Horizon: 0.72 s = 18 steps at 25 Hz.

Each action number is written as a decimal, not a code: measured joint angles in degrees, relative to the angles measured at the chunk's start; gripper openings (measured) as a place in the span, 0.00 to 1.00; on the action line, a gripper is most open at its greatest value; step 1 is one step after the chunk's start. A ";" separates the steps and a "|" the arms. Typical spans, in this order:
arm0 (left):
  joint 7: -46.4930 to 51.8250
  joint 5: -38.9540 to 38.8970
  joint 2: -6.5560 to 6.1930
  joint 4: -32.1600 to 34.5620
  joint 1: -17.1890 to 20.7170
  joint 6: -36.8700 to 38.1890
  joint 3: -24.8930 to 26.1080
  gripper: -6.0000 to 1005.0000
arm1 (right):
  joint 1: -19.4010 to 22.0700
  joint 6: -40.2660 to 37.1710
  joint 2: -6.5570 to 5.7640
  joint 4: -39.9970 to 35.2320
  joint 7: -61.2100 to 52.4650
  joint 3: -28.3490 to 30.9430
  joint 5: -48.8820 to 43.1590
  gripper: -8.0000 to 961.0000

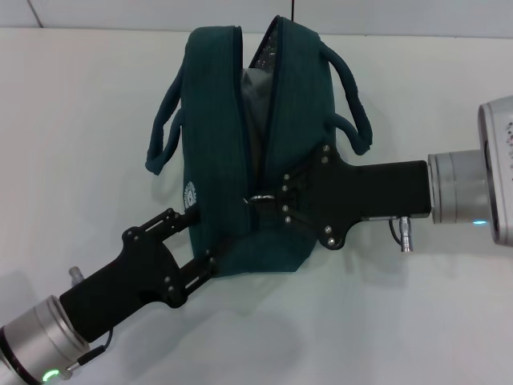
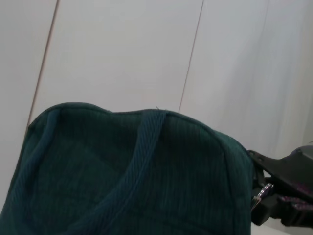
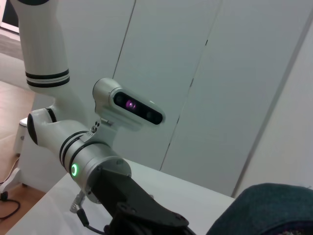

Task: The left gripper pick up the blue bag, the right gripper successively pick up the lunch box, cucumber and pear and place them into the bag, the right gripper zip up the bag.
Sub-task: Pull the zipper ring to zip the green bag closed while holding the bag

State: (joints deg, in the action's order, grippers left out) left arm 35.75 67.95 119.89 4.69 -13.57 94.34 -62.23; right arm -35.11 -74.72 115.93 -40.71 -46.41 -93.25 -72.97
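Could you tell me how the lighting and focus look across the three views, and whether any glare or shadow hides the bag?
Head view: even light, soft shadow under the blue bag, no glare; right hand at the zipper, left hand on the bag's side. Left wrist view: bag fills most of the lower half, slightly soft. Right wrist view: dimmer, the left arm's green lamp glows.

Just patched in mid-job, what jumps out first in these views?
The blue bag stands mid-table, its zipper mostly open with grey lining showing. The right gripper is at the zipper pull at the bag's near end. The left gripper is closing on the bag's lower near corner.
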 joint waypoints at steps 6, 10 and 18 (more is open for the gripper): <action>-0.08 -0.02 -0.01 0.03 -0.40 -0.72 -0.02 0.52 | 1.14 -0.06 0.00 -0.63 0.67 0.00 1.26 0.03; -0.99 -0.03 -0.01 -0.10 -0.40 -1.24 -0.05 0.43 | 1.65 -0.24 0.08 -0.66 2.44 0.00 2.92 0.03; -1.50 -0.01 -0.01 -0.03 -0.52 -1.36 -0.30 0.14 | 3.63 -1.06 0.04 -0.31 7.54 -0.01 8.68 0.03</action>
State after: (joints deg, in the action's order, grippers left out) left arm 34.25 67.95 119.88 4.66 -14.09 92.97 -62.52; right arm -31.48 -75.78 115.96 -41.01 -38.87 -93.26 -64.29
